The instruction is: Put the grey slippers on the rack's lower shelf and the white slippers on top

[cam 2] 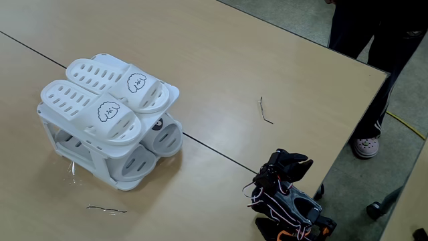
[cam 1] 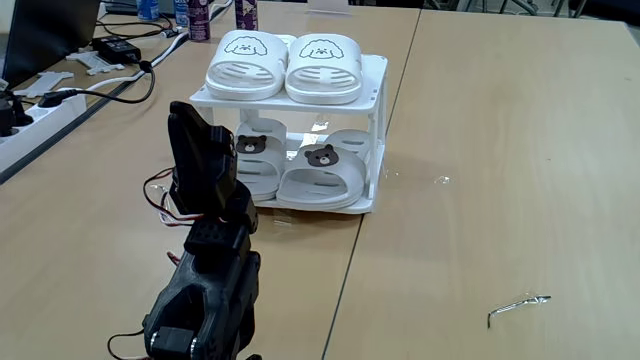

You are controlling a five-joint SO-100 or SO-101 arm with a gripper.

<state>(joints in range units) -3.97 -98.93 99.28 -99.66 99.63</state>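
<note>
The gripper sat folded back on the black arm, well apart from the rack and touching nothing; whether its fingers were apart or together could not be told from either fixed view. In a fixed view the arm stood in front of the rack's left side and hid part of the left grey slipper.

The rack rested on the wooden table, straddling the dark seam between two table panels. On the rack's top tier lay the white slippers, side by side and touching, dog faces toward the front in that view; in the other fixed view the white slippers overhung the tier's edge. On the lower shelf lay the grey slippers, side by side, bear faces showing under the top tier.

To the right of the rack, well apart, a thin bent wire lay on the table. Left of the rack ran cables and a power strip. Beyond the table's far edge from the rack stood a person's legs.
</note>
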